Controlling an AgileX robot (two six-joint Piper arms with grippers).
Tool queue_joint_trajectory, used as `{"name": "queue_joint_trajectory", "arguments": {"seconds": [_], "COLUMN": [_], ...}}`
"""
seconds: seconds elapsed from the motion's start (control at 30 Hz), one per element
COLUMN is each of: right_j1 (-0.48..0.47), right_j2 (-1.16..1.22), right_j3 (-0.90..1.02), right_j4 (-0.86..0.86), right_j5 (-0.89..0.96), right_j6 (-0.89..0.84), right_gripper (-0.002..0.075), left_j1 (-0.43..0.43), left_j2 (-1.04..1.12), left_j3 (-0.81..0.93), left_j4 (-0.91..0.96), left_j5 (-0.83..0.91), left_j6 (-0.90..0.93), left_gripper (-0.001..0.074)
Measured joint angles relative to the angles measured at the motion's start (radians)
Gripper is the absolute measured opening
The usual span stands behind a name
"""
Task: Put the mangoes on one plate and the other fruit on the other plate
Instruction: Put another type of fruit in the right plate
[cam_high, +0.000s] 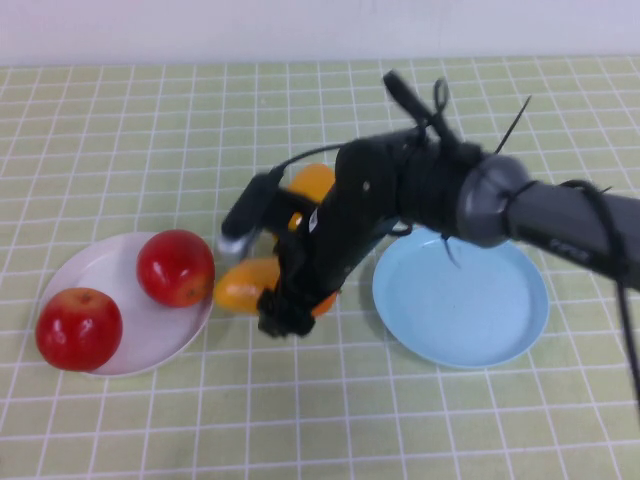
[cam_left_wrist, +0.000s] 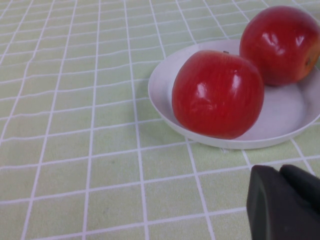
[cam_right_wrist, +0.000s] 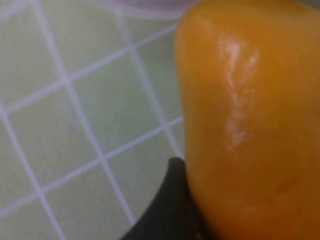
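A: Nearest, where's the left tool (cam_left_wrist: 282, 202)?
B: Pressed together beside the white plate (cam_high: 105, 265) with both apples (cam_high: 78, 328).
A: And beyond?
B: The right tool (cam_high: 280, 300) holds the near mango (cam_high: 247, 285) just above the surface. It looks glossy and slippery: hold the thick middle.

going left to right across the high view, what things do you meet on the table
apple at the white plate's edge → white plate → second apple → mango by the right gripper → right gripper → light blue plate
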Motion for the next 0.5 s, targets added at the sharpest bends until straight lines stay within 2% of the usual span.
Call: {"name": "queue_joint_trajectory", "arguments": {"seconds": [0.27,0.37,0.5], "right_j1": [-0.048,-0.098,-0.158], "right_j2": [-0.126,-0.163,-0.189], "right_j3": [0.024,0.08,0.193], "right_j4": [-0.231,-0.293,-0.304], "right_j5": [0.092,0.104,0.103], "right_j6": [0.682,0.817,0.87], "right_gripper": [0.0582,0.0582,0.0582], "left_j1": [0.0,0.0,0.0], "left_j2": [0.0,0.0,0.0], "left_j3": [0.0,0.0,0.0], "left_j4": [0.002,0.002,0.002], "left_j5": [0.0,0.0,0.0], "left_j6": [0.0,0.0,0.0], "left_gripper": [0.0004,0.0004,0.0004]}}
